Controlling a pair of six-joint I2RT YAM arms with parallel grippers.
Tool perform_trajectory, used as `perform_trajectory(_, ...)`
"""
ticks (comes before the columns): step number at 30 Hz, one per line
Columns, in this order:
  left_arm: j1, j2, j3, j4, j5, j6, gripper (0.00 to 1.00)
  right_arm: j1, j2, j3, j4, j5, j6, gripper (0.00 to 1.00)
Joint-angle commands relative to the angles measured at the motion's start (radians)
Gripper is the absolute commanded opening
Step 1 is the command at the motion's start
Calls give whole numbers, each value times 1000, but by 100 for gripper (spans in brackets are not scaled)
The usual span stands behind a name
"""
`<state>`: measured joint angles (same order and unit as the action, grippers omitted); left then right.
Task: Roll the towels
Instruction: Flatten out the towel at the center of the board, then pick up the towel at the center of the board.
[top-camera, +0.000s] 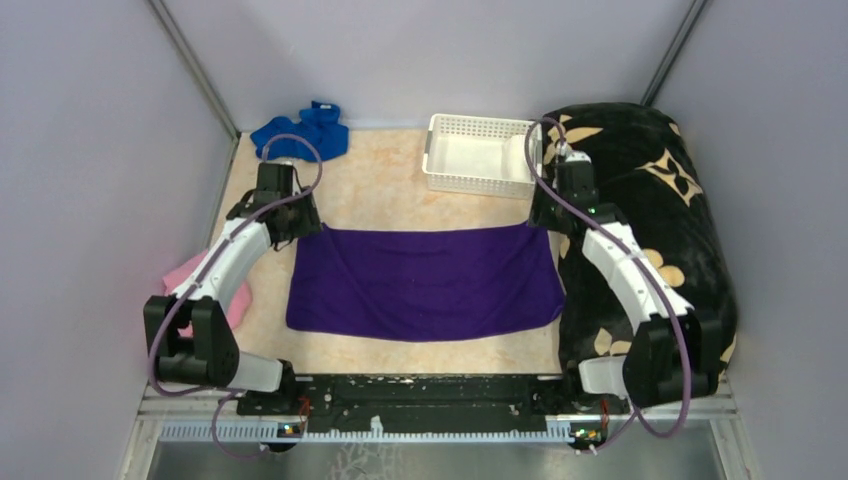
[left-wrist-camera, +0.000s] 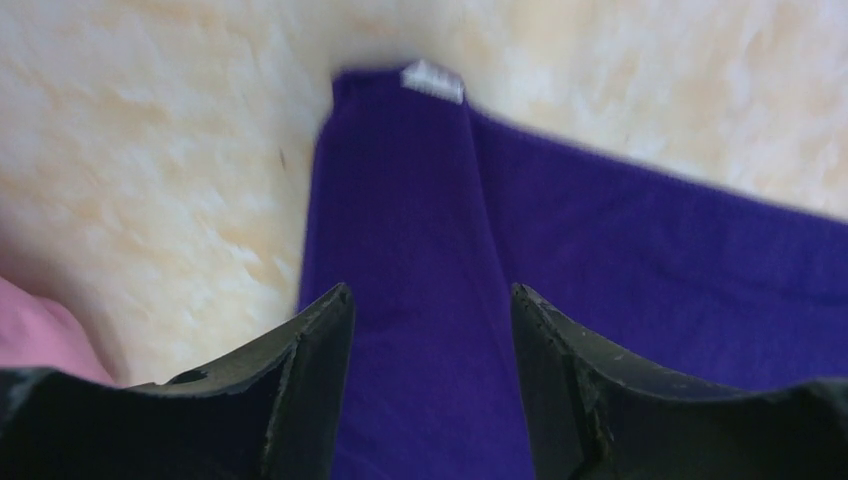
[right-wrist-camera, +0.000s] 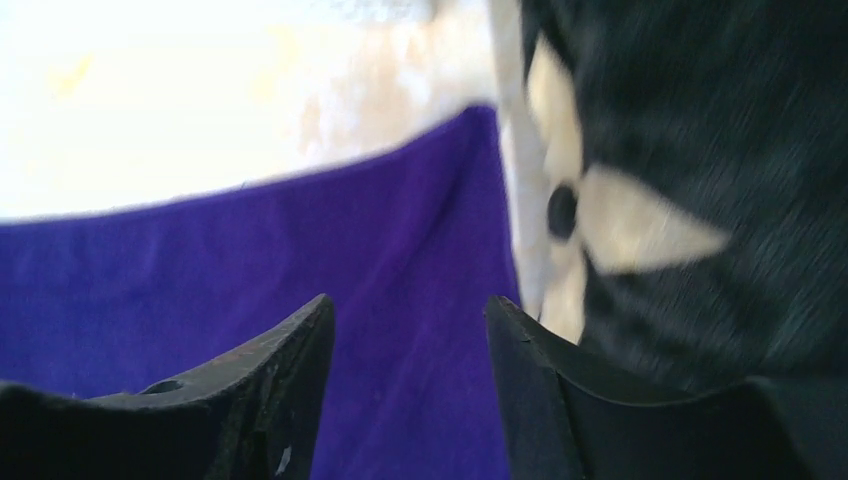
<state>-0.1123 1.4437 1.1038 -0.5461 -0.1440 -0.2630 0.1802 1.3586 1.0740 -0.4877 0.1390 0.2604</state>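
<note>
Left hand (left-wrist-camera: 430, 330) spread, nothing pinched, over far-left corner of purple towel (top-camera: 425, 283); white tag (left-wrist-camera: 433, 80) at that corner. Right hand (right-wrist-camera: 410, 340) spread too, empty, over far-right corner, just beside black flowered blanket (top-camera: 650, 200). Purple towel spread flat, mid surface (top-camera: 380, 190), long side running left-right, between both arms. Blue towel (top-camera: 303, 133) bunched at far-left corner. White basket (top-camera: 480, 155) at far middle, something white inside, cannot tell what. Pink cloth (top-camera: 225, 290) at left edge.
</note>
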Motion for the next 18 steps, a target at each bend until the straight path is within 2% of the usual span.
perform_trajectory(1, -1, -54, -181, 26, 104, -143, 66, 1, -119, -166, -25, -164, 93, 60)
perform_trajectory(5, 24, -82, -293, 59, 169, -238, 66, 1, -169, -290, -16, -241, 133, 69)
perform_trajectory(8, 46, -86, -357, 79, 173, -300, 67, 1, -213, -368, 4, -246, 146, 72)
perform_trajectory(14, 109, -61, -447, 79, 152, -397, 66, 0, -238, -408, 43, -272, 150, 74)
perform_trajectory(18, 159, -89, -500, 22, 94, -476, 65, 1, -235, -419, 57, -261, 155, 78)
